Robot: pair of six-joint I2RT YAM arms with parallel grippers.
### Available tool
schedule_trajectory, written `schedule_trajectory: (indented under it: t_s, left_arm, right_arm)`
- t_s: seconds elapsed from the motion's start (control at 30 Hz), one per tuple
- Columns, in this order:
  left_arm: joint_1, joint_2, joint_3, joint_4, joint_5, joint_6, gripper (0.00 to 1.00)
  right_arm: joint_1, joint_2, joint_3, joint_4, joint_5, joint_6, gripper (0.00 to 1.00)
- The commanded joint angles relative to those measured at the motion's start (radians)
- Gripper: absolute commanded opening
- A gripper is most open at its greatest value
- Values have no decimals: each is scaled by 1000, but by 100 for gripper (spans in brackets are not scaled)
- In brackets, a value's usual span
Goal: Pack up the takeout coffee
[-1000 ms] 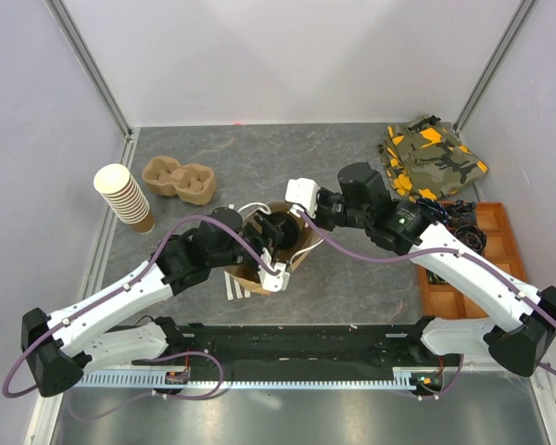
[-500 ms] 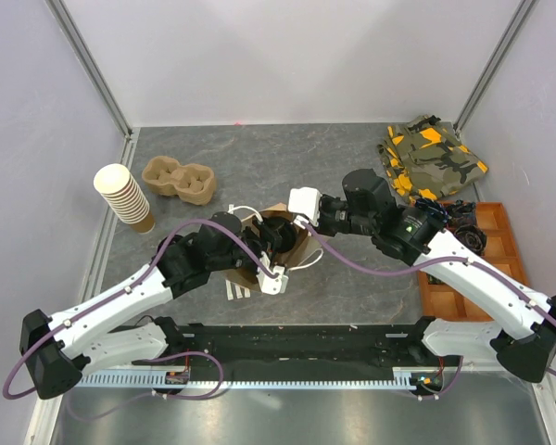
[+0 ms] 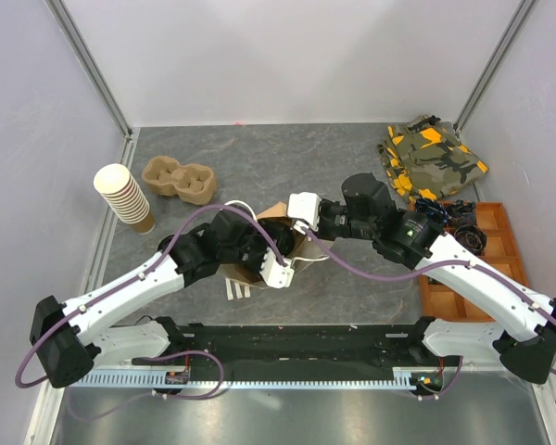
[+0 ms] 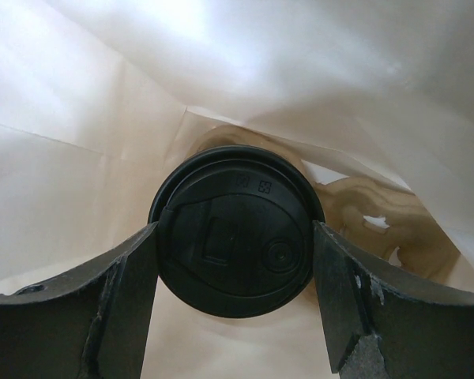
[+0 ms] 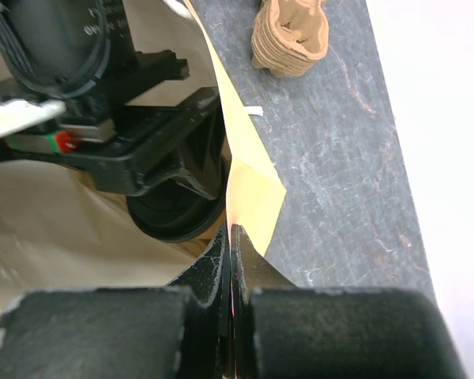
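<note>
Nearest me, the two arms reach in from the front edge and meet at the middle of the tabletop [image 3: 287, 158]. The left end effector [image 4: 235, 246] is down inside the paper bag [image 5: 253, 189]. Its two fingers [image 4: 103, 316] are pressed against opposite sides of the takeout coffee [image 4: 235, 229], gripping it. Seen from the wrist, the round black lid faces up at me, with the pale inner walls of the bag all round it and a moulded pulp cup carrier beyond it. So the cup is within the bag, though I cannot tell whether it rests on the bottom.

From the right, the right end effector [image 5: 231, 237] has its jaws pinched narrow on the bag's rim, with the paper edge caught between the tips.

Just in front of the bag, a few white strips [image 3: 236, 290] lie flat. Off to the right sits an orange compartment tray [image 3: 494, 222].

Farther back on the left, a moulded pulp cup carrier [image 3: 178, 179] lies on the tabletop. Just to its left is a leaning stack of brown cups [image 3: 125, 197] with white rims. In the far right corner is a bundled camouflage cloth [image 3: 431, 158].
</note>
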Motion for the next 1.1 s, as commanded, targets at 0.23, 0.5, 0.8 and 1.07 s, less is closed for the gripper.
schedule_trajectory:
  t_s: [0.23,0.5,0.8,1.07]
  left_arm:
    - [16,45,-23,140,12,-88,18]
    - [50,118,-30,120,41,-62,18]
    - [74,207,-6,69,53,-30,19]
    - [103,322,71,-59,78,-13,19]
  right_arm:
    - [10,-37,-4,43,-13,136,0]
    - [10,-34,-4,51,-4,176,0]
    - [10,-34,-11,57,19,213,0]
    - [2,3,-1,17,152,311,0]
